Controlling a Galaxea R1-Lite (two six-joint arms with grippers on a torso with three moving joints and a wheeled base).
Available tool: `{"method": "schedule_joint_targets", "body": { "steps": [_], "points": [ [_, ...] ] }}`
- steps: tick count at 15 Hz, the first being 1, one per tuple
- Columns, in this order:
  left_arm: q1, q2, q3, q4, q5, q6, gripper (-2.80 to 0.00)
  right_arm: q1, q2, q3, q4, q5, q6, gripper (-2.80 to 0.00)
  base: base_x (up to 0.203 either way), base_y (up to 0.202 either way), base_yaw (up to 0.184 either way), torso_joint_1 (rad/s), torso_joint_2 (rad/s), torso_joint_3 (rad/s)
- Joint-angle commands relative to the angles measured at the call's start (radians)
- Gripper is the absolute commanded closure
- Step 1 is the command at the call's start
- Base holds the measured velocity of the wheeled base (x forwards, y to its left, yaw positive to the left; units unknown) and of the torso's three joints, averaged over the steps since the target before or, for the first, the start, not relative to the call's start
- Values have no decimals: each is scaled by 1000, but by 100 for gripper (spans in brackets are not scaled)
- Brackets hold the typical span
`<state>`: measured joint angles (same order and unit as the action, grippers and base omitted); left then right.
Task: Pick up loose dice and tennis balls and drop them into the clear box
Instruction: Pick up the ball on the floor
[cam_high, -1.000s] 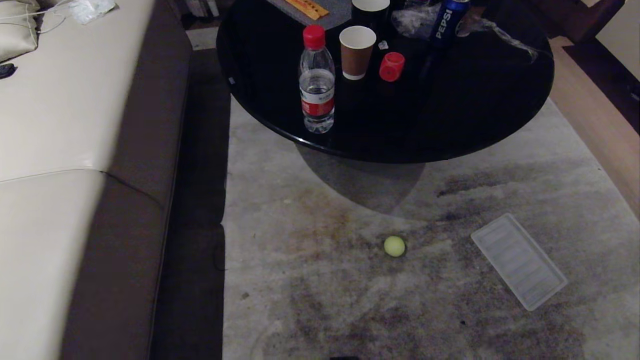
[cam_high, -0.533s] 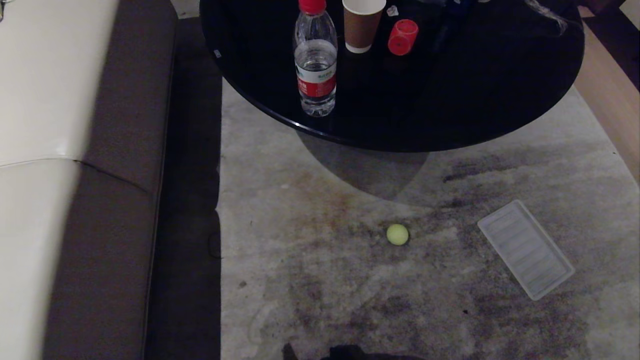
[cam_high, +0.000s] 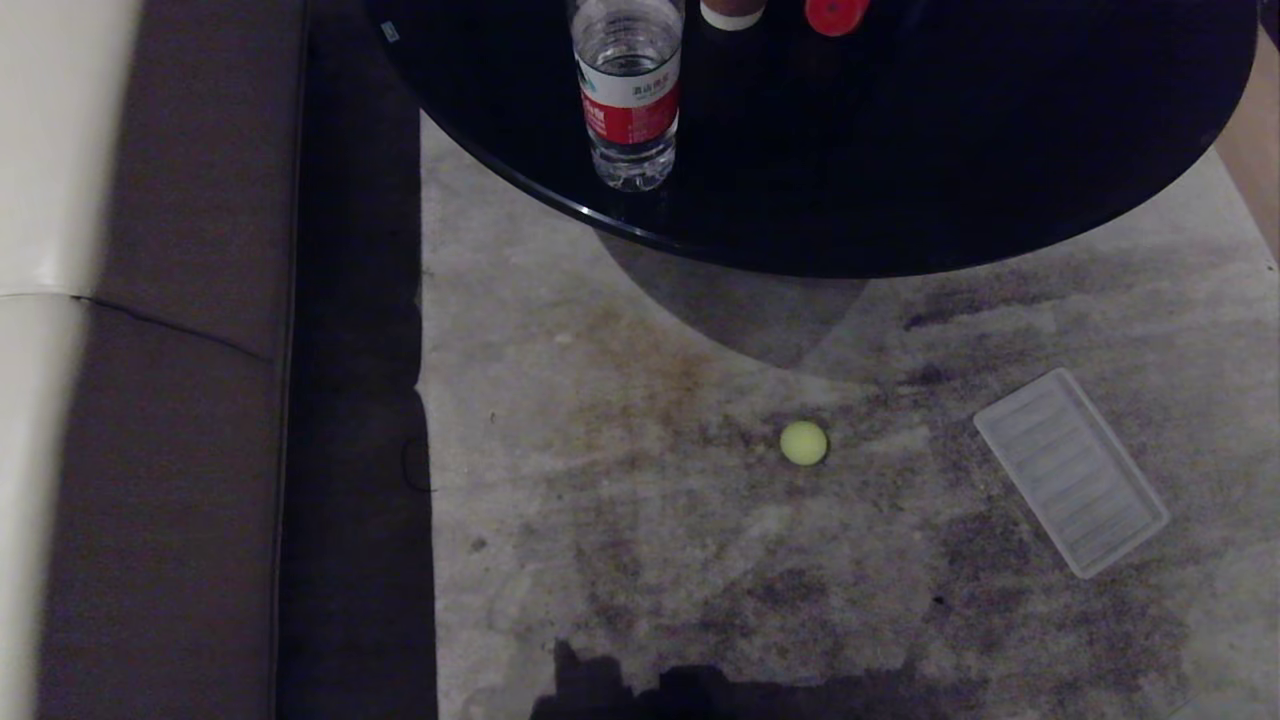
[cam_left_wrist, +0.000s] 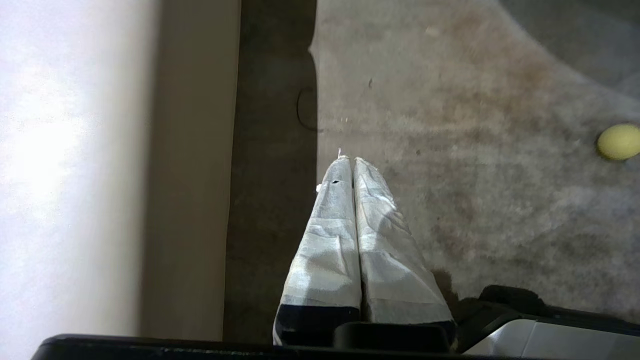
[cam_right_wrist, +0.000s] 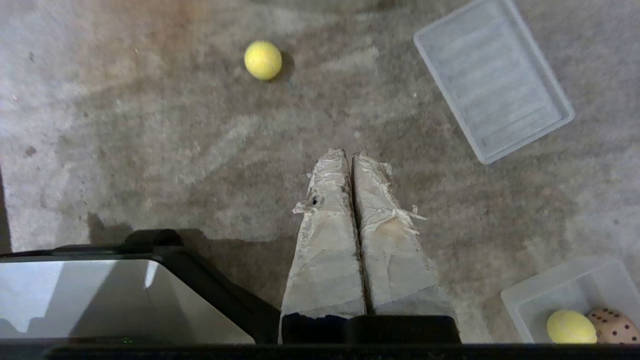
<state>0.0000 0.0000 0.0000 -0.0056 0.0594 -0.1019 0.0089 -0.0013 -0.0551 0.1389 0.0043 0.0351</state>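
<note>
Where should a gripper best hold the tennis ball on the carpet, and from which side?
Grip the tennis ball across its widest middle, coming from straight above. It is round, lies alone on the flat carpet, and nothing stands close around it.

A grey, dark-stained carpet (cam_high: 700, 560) is spread across the floor; a round, glossy black worktop (cam_high: 900, 150) is set at its far side, and a shadow is thrown beneath it; a sofa (cam_high: 150, 400) with a brown front and pale cream cushions is placed along the left; the room is dimly lit.
</note>
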Motion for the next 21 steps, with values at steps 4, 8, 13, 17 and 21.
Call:
{"method": "schedule_joint_targets", "body": {
  "steps": [4, 8, 13, 17, 21],
  "points": [
    [0, 2, 2, -1, 0, -1, 0, 0, 1, 0, 1, 0, 0, 0, 0, 0, 0, 3, 2, -202],
    [0, 2, 2, -1, 2, -7, 0, 0, 1, 0, 1, 0, 0, 0, 0, 0, 0, 0, 5, -192],
    [0, 2, 2, -1, 0, -4, 0, 0, 1, 0, 1, 0, 0, 0, 0, 0, 0, 2, 2, -199],
    [0, 2, 2, 1, 0, -2, 0, 0, 1, 0, 1, 2, -5, 0, 0, 0, 0, 4, 0, -198],
    [0, 2, 2, 1, 0, 1, 0, 0, 1, 0, 1, 0, -4, 0, 0, 0, 0, 4, 1, -196]
  ]
}}
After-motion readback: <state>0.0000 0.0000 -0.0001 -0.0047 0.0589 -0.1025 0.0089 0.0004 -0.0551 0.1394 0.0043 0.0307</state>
